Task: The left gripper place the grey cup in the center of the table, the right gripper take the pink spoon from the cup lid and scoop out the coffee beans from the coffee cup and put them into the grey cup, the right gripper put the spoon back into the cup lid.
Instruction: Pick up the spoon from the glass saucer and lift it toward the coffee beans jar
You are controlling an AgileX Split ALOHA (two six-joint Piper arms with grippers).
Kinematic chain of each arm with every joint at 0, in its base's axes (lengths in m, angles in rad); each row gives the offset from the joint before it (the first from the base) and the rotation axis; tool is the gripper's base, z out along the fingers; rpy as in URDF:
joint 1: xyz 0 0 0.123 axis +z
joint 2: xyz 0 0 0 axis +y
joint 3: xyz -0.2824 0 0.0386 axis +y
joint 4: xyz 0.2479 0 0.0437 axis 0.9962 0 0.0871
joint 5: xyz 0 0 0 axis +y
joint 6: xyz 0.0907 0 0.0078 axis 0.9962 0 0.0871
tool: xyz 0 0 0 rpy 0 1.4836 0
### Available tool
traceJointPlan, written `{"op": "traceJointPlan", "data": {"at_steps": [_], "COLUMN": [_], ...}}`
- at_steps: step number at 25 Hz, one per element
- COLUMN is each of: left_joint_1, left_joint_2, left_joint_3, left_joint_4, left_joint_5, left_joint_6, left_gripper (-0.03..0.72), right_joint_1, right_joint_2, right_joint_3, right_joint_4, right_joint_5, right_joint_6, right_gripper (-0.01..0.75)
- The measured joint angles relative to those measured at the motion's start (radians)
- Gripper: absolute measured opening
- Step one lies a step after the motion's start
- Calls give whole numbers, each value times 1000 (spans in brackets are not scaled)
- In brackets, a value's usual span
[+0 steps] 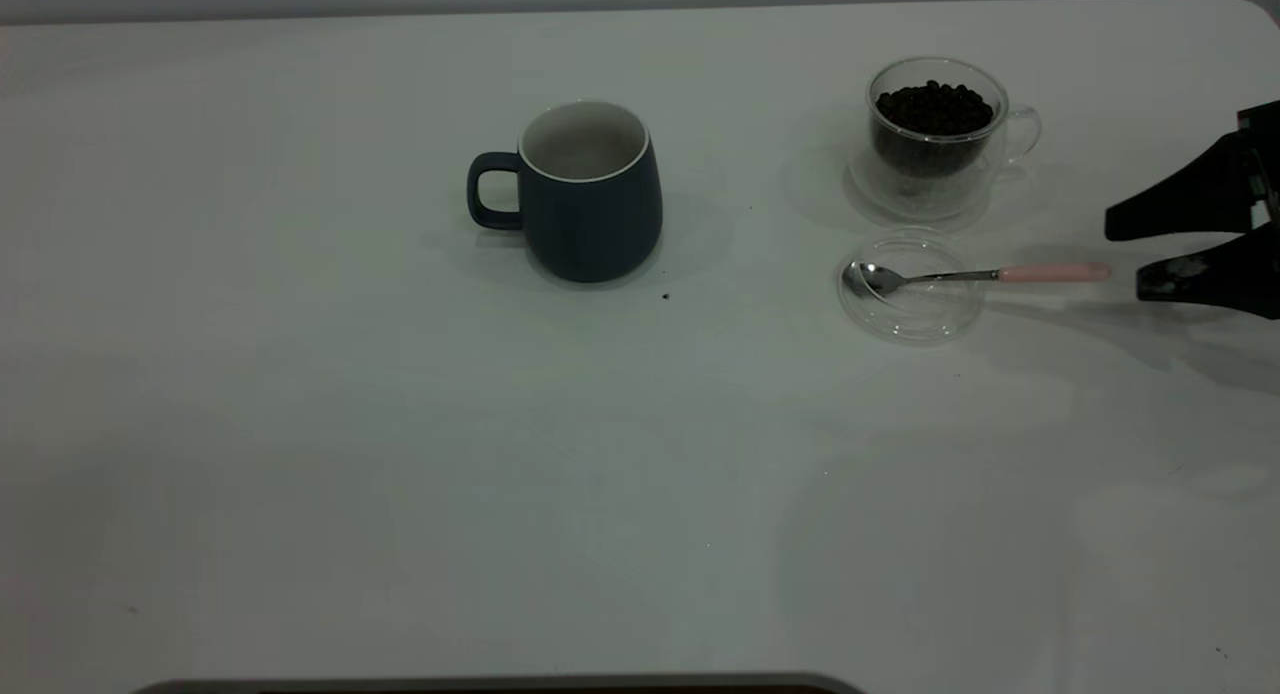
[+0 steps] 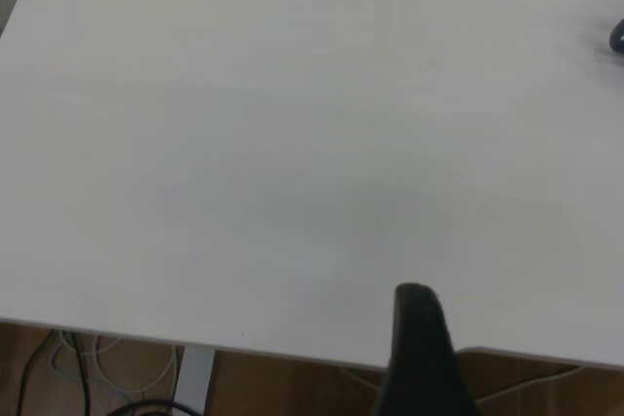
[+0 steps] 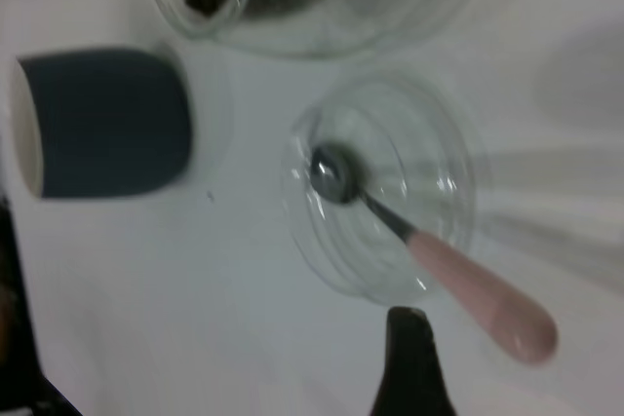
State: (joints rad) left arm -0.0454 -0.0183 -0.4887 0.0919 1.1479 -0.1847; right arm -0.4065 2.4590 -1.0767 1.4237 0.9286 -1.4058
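The grey cup [image 1: 590,196] stands upright near the middle of the table [image 1: 400,454], handle to the left, with nothing in it; it also shows in the right wrist view [image 3: 107,124]. To its right the coffee cup [image 1: 935,134] holds coffee beans [image 1: 935,106]. In front of it the pink spoon [image 1: 1050,272] rests with its bowl in the cup lid [image 1: 915,319] and its handle over the rim. My right gripper [image 1: 1126,257] hangs open just beyond the handle's tip, touching nothing. My left gripper [image 2: 421,358] is over the table's front edge, far from everything.
A small dark speck [image 1: 665,296] lies just in front of the grey cup. Wide bare tabletop spreads to the left and front. Below the table's edge in the left wrist view are cables [image 2: 78,367] and a white leg [image 2: 195,382].
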Motion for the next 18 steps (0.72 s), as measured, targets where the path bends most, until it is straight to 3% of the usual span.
{"op": "traceJointPlan", "data": {"at_steps": [12,18], "left_joint_1": [0,0], "left_joint_2": [0,0], "left_joint_3": [0,0], "left_joint_4": [0,0], "left_joint_5": [0,0], "left_joint_6": [0,0], "left_gripper": [569,569], "right_joint_1": [119,129], "right_joint_2": [82,90], "right_joint_3": [-4,-4], "right_joint_4": [135,187], "right_joint_5": [27,26], "right_joint_6": [-49,-82], "right_gripper": [589,589]}}
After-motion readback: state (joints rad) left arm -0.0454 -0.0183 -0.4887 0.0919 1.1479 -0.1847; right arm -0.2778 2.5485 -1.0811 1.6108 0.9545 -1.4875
